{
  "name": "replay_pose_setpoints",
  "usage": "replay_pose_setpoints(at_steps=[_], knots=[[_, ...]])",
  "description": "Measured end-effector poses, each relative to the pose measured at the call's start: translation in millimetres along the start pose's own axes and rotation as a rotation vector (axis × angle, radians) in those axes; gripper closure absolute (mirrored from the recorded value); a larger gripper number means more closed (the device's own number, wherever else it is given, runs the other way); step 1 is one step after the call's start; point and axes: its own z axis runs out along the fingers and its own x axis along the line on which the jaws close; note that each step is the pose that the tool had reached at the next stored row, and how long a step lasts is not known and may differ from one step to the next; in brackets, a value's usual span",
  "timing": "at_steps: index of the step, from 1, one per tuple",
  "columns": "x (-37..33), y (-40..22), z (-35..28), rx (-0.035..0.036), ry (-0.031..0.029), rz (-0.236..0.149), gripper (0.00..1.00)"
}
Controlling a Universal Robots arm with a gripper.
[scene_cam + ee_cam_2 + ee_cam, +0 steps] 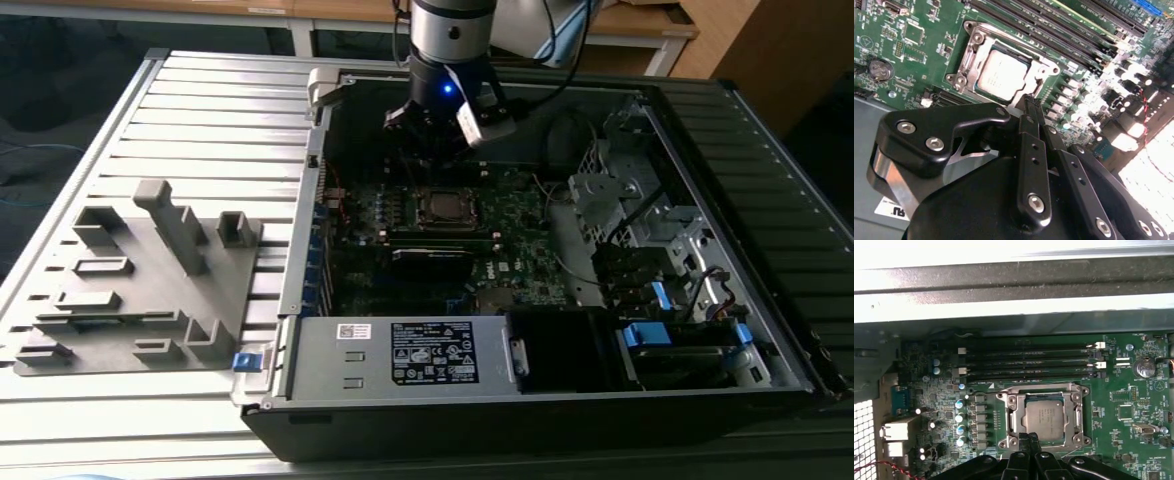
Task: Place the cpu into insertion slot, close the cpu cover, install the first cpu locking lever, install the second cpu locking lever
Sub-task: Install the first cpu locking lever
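Note:
The cpu [1001,75] lies flat in its socket on the green motherboard, dull silver top up. It shows again in the first wrist view as the cpu [1043,416]. The cpu cover [1046,70], a silvery frame, lies down around the chip, also seen as the cpu cover [1077,415]. My gripper [1032,106] hovers at one edge of the socket, shut, with nothing between its thin black fingers [1024,439]. In the exterior view the gripper [430,160] hangs inside the open computer case, just behind the socket [441,205]. I cannot make out how the locking levers stand.
Memory slots [1029,362] run along the socket. Capacitors [959,416] stand in a row beside it. The case wall [320,170] and drive cage [627,200] close in the board. The power supply box [400,355] sits at the case's front. A grey fixture tray [147,290] lies at the exterior view's left.

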Motion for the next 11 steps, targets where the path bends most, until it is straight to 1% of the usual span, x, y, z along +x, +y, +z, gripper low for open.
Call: replay_pose_setpoints(at_steps=[5, 9, 11], knots=[[0.8, -0.1, 0.0, 0.0000, 0.0000, 0.000, 0.89], [4.5, -0.4, 0.1, 0.0001, 0.0001, 0.000, 0.89], [5.0, -0.4, 0.1, 0.0001, 0.0000, 0.000, 0.89]])
